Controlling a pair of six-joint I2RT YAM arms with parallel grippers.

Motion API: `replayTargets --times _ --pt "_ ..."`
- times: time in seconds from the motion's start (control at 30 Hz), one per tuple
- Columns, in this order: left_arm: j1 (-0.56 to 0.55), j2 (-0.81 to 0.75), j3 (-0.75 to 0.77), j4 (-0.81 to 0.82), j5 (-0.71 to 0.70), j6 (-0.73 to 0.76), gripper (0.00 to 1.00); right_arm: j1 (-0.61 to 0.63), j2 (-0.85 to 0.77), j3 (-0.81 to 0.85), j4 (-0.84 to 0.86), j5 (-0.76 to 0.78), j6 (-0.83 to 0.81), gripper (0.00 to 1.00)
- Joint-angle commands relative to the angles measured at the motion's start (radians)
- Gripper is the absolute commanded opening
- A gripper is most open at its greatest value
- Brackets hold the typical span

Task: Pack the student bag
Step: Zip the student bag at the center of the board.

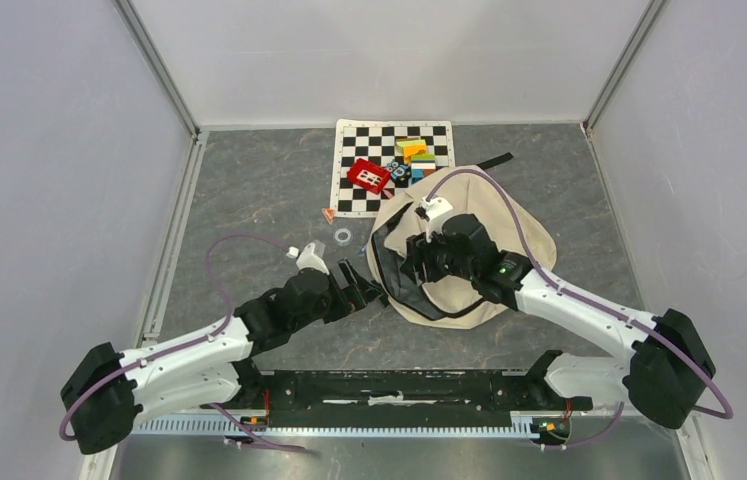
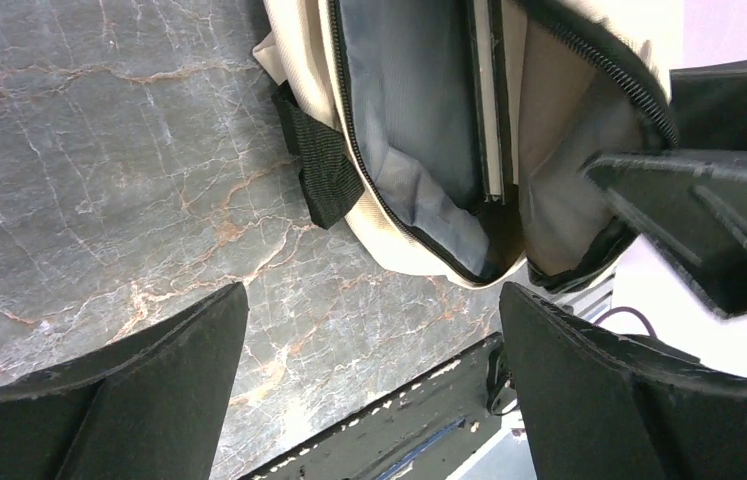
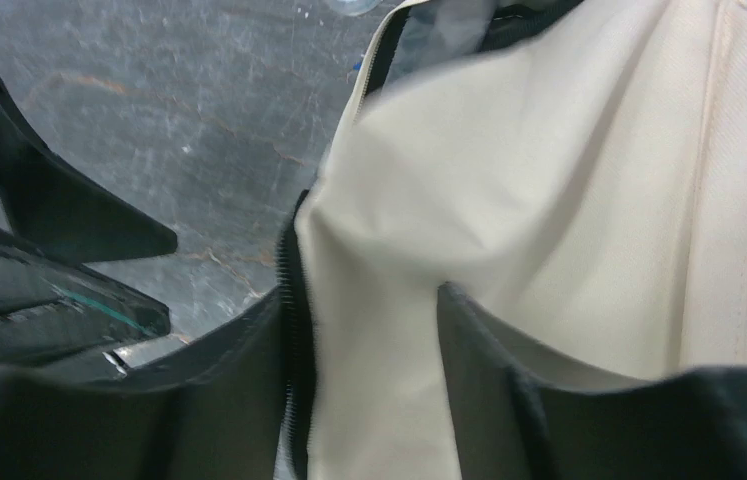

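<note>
The student bag (image 1: 509, 215) lies flat right of the table's middle, cream fabric with a black zipper. Its mouth gapes toward the left, and grey lining shows inside the bag (image 2: 419, 120). My left gripper (image 1: 364, 285) hovers just left of the mouth. That left gripper (image 2: 371, 300) stands open, with only bare table between its fingers. My right gripper (image 1: 414, 262) is over the bag's left part. The right gripper (image 3: 364, 300) has its jaws apart, and a fold of the bag (image 3: 549, 180) beside the zipper lies between them.
A checkerboard mat (image 1: 369, 140) at the back holds a red item (image 1: 368, 176) and coloured blocks (image 1: 415, 155). A small white ring (image 1: 343, 236) and an orange bit (image 1: 328, 213) lie in front of it. A black rail (image 1: 399, 385) runs along the near edge.
</note>
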Motion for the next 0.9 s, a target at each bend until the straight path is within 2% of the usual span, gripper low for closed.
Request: replayTargets --times 0.0,0.03,0.13,0.37,0.5,0.67,0.87 --pt "0.005 -0.040 -0.007 -0.005 -0.044 -0.043 1.00 0.023 0.007 0.046 0.015 0.032 -0.001 0.71" --pt "0.005 -0.037 -0.004 -0.001 -0.036 -0.040 1.00 0.023 0.003 0.068 -0.007 0.033 -0.013 0.78" --pt "0.005 -0.016 0.014 0.025 -0.012 -0.028 1.00 0.023 -0.009 0.134 -0.096 0.077 -0.047 0.87" --pt "0.005 0.069 0.065 0.144 0.031 -0.015 1.00 -0.015 -0.041 0.277 -0.313 0.168 -0.116 0.98" --pt "0.005 0.130 0.096 0.218 0.071 0.004 1.00 -0.129 -0.073 0.288 -0.407 0.157 -0.130 0.98" --pt "0.008 0.241 0.122 0.223 0.101 -0.009 1.00 -0.296 -0.143 0.187 -0.481 0.155 -0.124 0.98" --pt "0.011 0.338 0.117 0.272 0.128 -0.030 0.97 -0.396 -0.228 0.030 -0.490 0.120 -0.094 0.82"
